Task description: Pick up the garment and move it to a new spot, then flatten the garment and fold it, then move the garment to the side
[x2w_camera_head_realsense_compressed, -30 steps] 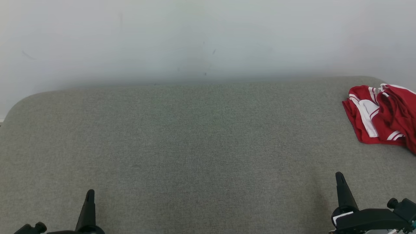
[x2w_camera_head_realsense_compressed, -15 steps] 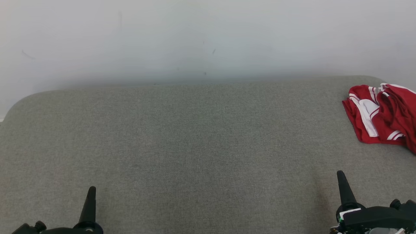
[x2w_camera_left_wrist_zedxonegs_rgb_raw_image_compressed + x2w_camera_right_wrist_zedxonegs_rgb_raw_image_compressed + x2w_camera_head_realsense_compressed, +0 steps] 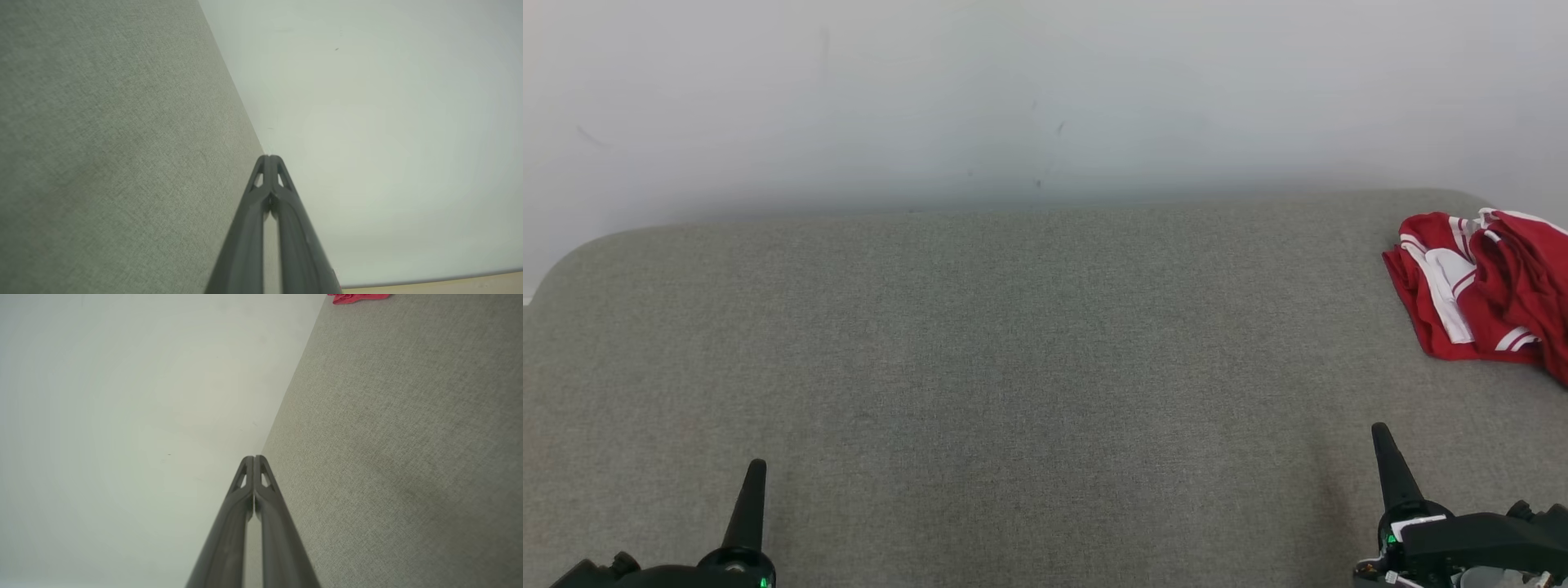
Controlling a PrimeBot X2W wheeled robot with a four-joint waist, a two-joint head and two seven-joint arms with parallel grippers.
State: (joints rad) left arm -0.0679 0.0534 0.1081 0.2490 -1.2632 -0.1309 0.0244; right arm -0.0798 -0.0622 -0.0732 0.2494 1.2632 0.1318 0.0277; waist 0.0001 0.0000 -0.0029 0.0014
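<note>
The garment (image 3: 1482, 290) is a crumpled red piece with white stripes, lying at the far right of the grey fabric surface (image 3: 1029, 367) and cut off by the head view's right edge. A red corner of the garment (image 3: 357, 297) peeks in at the top of the right wrist view. My left gripper (image 3: 756, 467) stands shut at the lower left, empty, fingertips pressed together (image 3: 269, 157). My right gripper (image 3: 1379, 429) is shut at the lower right, empty, well in front of the garment, tips closed (image 3: 253, 457).
A pale wall (image 3: 1045, 98) rises directly behind the grey surface. The surface's rounded left corner (image 3: 564, 261) curves down at the far left. A strip of beige floor (image 3: 449, 283) shows in the left wrist view.
Both grippers have crept slightly forward over the surface, the left one a bit further up the head view. The garment has not moved.
</note>
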